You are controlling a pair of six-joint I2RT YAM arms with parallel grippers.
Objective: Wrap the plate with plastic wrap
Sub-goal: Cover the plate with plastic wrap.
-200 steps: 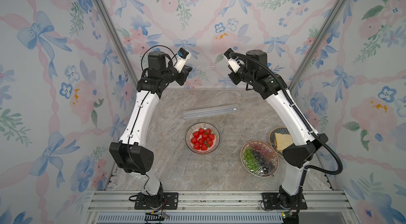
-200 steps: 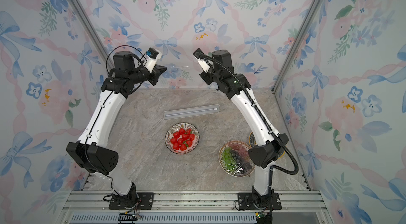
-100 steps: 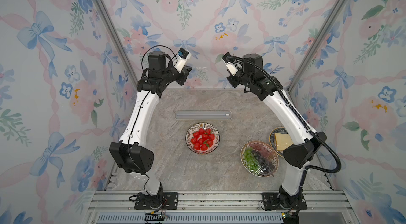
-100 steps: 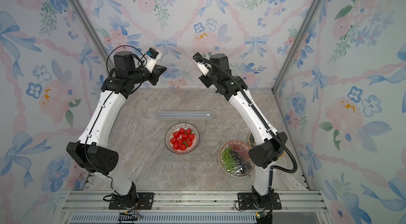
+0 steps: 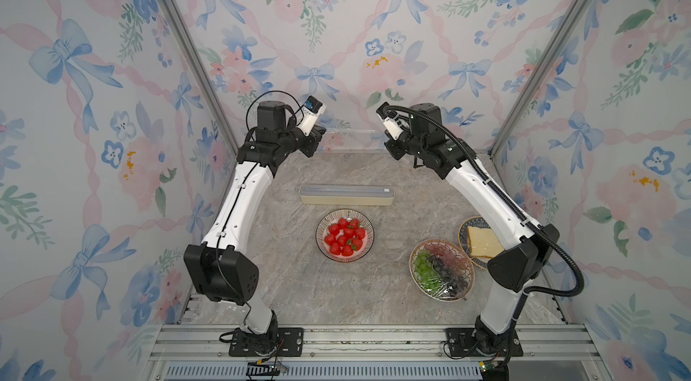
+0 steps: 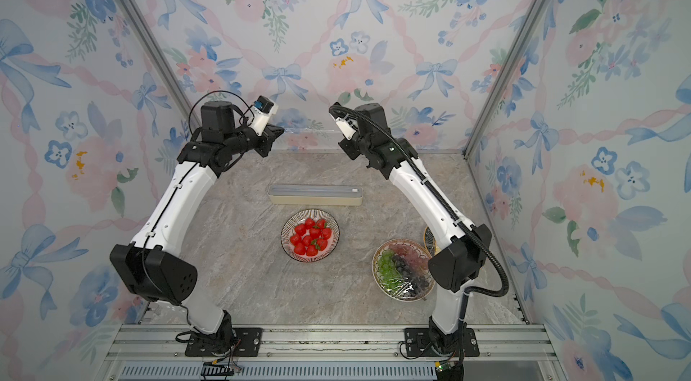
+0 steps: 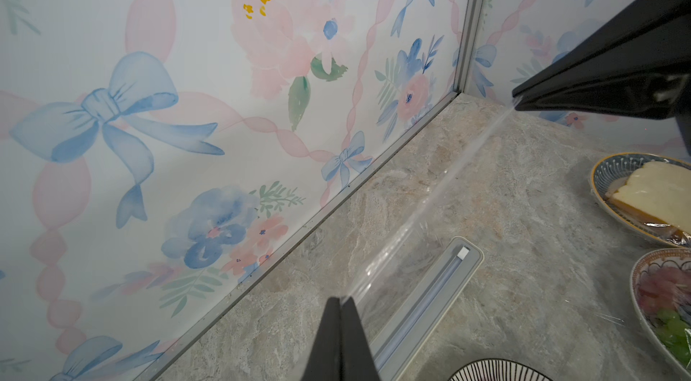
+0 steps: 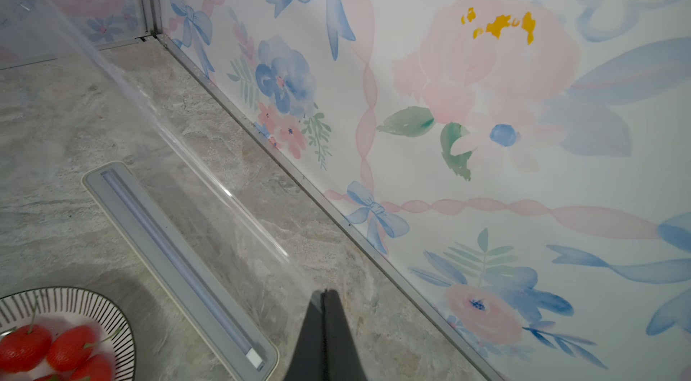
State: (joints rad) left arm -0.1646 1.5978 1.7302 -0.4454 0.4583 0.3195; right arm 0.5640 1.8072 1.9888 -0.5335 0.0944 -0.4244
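**Two arms, one sheet held taut above the bench**

Both arms stood raised at the back of the bench [image 5: 299, 285]. The reason looked plain: the plastic wrap [image 7: 430, 203] was stretched between them as a flat sheet. I judged it was kept high so it would not cling to itself before going over the plate [image 5: 318, 237] of strawberries.

The left jaws were pressed together on one top corner of the film, and the right jaws pinched the opposite corner. The wrap's upper edge therefore ran straight from tip to tip. From there the film hung down toward the long cream box [image 5: 347, 195], which lay flat just behind the plate. The film was so clear that I could not tell whether its lower edge was joined to the box or cut free.

The plate sat uncovered, below and in front of both pairs of jaws and well apart from them. By the right arm, the grape plate [image 5: 413, 267] and the bread plate [image 5: 463, 233] looked already covered in film.
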